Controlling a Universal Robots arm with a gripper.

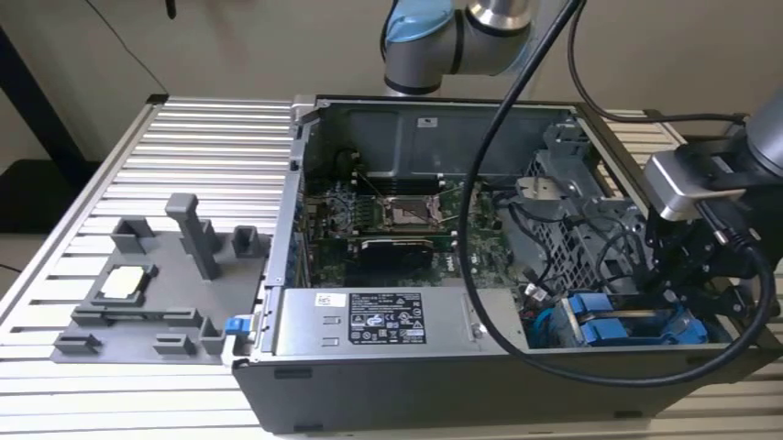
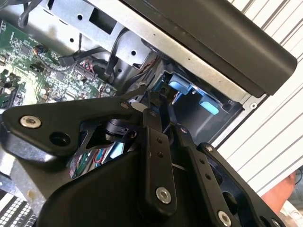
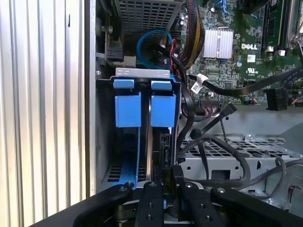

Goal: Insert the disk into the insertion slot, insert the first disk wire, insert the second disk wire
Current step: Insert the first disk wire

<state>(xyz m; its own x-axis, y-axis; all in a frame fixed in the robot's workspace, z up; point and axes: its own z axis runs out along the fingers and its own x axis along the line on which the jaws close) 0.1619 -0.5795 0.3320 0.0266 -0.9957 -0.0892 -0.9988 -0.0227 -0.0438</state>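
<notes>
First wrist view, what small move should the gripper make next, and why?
Probably a small opening of the fingers, to let go: the gripper sits in line with the disk, which stands in the insertion slot beside the other blue carrier; whether fully seated, I cannot tell.

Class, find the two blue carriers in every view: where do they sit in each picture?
Exterior view: blue carriers at the exterior view's right, low inside the case.
First wrist view: carriers side by side between case wall and cables.
Second wrist view: carriers beneath the black case edge.
Shared landmark: green motherboard.
</notes>
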